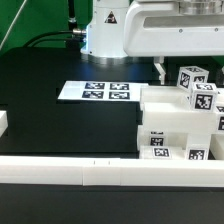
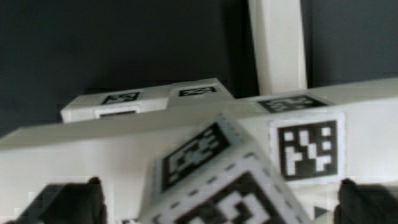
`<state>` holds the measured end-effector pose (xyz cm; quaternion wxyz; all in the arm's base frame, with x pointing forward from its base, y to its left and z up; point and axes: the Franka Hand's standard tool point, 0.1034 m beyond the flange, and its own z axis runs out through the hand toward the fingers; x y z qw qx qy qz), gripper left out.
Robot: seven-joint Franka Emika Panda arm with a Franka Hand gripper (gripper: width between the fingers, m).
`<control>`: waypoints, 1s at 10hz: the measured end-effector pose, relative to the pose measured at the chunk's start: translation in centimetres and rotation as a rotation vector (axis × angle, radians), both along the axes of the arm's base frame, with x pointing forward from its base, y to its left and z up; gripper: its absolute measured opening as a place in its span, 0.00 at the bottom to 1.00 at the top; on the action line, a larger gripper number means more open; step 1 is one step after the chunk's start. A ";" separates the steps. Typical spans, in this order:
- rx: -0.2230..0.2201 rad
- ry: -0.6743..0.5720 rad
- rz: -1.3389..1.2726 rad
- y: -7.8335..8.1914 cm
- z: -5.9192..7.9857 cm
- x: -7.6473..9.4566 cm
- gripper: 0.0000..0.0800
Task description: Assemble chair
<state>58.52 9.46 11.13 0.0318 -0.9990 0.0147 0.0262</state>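
Tool (image 2: 210,205) fingers stand spread on either side of a tagged chair cube (image 2: 240,165).

The exterior view looks from low beside the table, across a near border rail (image 1: 110,170) toward the arm's base. The wrist view looks down, very close, on a tagged cube (image 2: 240,170). Only the exterior view shows the marker board (image 1: 96,91) (image 2: 146,100).
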 end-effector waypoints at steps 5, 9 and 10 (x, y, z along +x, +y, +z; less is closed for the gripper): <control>-0.002 -0.012 0.203 0.4 -0.1 -0.1 0.70; -0.003 -0.009 0.159 0.3 -0.1 -0.1 0.33; -0.007 -0.004 0.078 0.4 -0.1 -0.1 0.33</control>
